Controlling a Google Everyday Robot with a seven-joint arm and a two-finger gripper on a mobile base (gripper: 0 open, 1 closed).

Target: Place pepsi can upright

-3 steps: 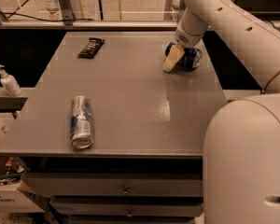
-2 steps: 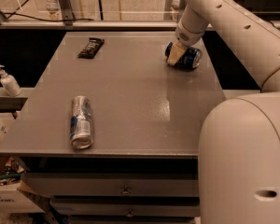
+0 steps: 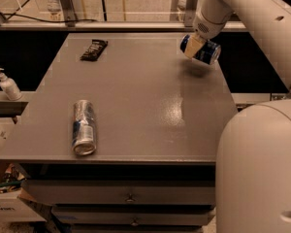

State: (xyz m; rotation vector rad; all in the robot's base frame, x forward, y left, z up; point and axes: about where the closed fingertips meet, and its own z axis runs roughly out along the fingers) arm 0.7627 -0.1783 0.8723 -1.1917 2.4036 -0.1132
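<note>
The pepsi can (image 3: 207, 51), short and dark blue with a silver end, lies on its side in my gripper (image 3: 195, 46) and hangs a little above the far right part of the grey table (image 3: 145, 96). My gripper is shut on it, with one tan finger (image 3: 192, 46) across the can's left side. The arm comes down from the upper right. The can's shadow falls on the table just below it.
A longer silver-and-blue can (image 3: 84, 126) lies on its side near the table's front left. A dark snack bar (image 3: 94, 49) lies at the far left. A white pump bottle (image 3: 7, 85) stands on a ledge left of the table. Drawers sit below.
My gripper has lifted the pepsi can off the table at the far right; it now hangs above the surface, still on its side.
</note>
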